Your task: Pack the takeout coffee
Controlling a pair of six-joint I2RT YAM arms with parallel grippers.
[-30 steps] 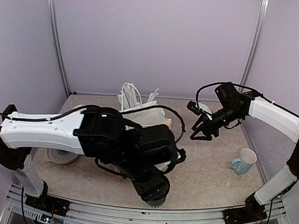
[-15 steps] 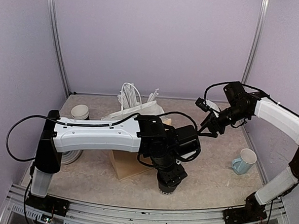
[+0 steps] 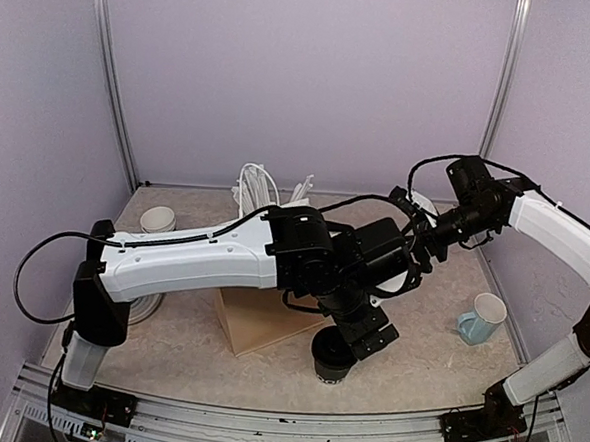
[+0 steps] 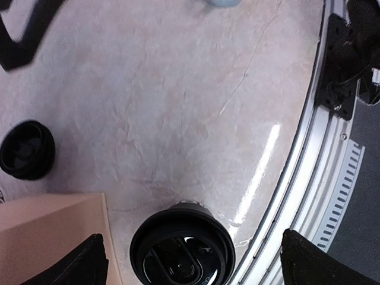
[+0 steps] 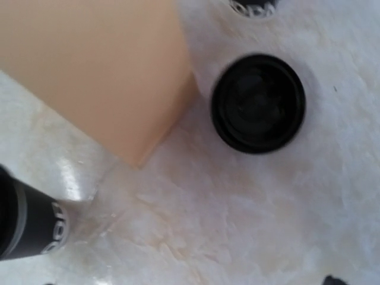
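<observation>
The takeout coffee [image 3: 332,359] is a small black cup with a black lid. It stands upright near the table's front edge, next to a brown paper box [image 3: 267,320]. In the left wrist view its lid [image 4: 182,246] lies below and between my spread fingers [image 4: 83,264]. My left gripper [image 3: 368,333] is open and hovers just above the cup without touching it. My right gripper [image 3: 420,251] is raised at the right behind the left arm. Only its wide-apart tips show at the bottom edge of its wrist view, with nothing between them.
A loose black lid [image 4: 27,149] lies by the box corner and also shows in the right wrist view [image 5: 258,102]. A pale blue mug [image 3: 482,318] stands at the right. A stack of white-rimmed cups [image 3: 158,218] and a white bag [image 3: 262,191] are at the back. The metal rail [image 4: 323,148] runs close by the cup.
My left arm has swung right and back, so the cup it covered now shows at the front. My right gripper has moved up and right.
</observation>
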